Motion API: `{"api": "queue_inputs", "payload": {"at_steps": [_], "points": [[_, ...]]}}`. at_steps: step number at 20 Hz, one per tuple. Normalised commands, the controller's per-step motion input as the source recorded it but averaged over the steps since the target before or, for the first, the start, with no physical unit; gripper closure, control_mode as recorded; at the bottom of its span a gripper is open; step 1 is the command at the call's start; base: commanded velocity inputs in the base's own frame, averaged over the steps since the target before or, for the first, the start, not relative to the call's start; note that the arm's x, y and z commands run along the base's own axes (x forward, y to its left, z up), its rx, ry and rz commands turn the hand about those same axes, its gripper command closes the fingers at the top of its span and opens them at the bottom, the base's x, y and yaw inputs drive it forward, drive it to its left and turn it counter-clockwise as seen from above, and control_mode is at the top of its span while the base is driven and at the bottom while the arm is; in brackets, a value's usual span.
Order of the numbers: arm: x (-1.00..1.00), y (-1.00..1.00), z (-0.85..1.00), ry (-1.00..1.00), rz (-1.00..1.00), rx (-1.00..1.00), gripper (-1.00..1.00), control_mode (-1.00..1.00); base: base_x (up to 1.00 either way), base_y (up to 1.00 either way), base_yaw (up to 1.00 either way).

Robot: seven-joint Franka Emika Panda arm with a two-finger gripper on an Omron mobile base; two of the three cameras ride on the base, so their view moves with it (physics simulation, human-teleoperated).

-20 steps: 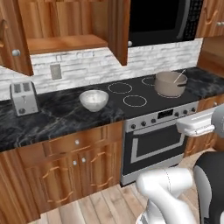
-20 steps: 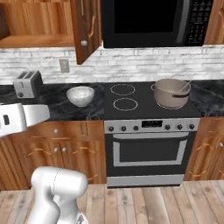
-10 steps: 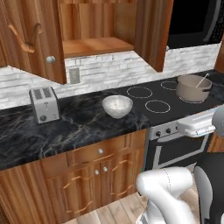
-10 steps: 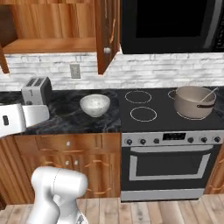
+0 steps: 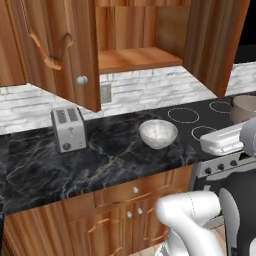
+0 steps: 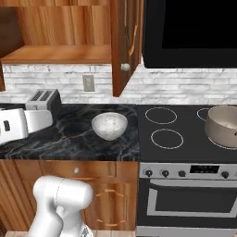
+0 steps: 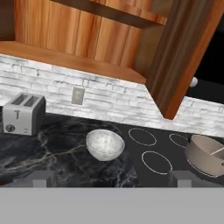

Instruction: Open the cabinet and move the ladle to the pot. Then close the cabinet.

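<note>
Change: my base has driven left along the counter, so the whole picture has slid. The things themselves have not moved. The bowl (image 5: 158,133) now sits mid-view and the pot has drifted to the right edge.
Meaning for the task: I judge the carrying part done, because the ladle already lies in the pot. What is left is shutting the cabinet (image 5: 140,60), which now hangs straight above the bowl.
Toaster (image 5: 68,129): one, on the counter well left of the bowl.
Left door (image 5: 60,45): swung wide open, above and left of the bowl, its round knob (image 5: 82,80) at the free edge.
Shelf: bare wood above the bowl, with nothing on it that I can see.
Gripper (image 7: 111,180): fingers spread as wide as they go, pinching nothing, looking down at the bowl from the near side.
Right door (image 6: 125,41): also open, edge-on, above and just right of the bowl.
Burner rings (image 6: 166,138): three that I can count, right of the bowl.
Pot (image 7: 203,154): one, on the stove well right of the bowl.
Ladle (image 7: 217,151): one, its thin handle leaning out of the pot.
Doors counted: two, both open, so both need pushing shut.
</note>
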Motion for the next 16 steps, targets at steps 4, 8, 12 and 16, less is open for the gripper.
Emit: {"api": "queue_inputs", "payload": {"at_steps": [4, 8, 12, 16], "points": [[0.0, 0.0, 0.0, 0.0, 0.0, 0.0, -1.0, 1.0, 0.19, 0.2, 0.21], [0.0, 0.0, 0.0, 0.0, 0.0, 0.0, -1.0, 1.0, 0.24, 0.09, 0.19], [0.0, 0.0, 0.0, 0.0, 0.0, 0.0, -1.0, 1.0, 0.42, 0.12, 0.15], [0.0, 0.0, 0.0, 0.0, 0.0, 0.0, -1.0, 1.0, 0.5, 0.03, 0.1]]}}
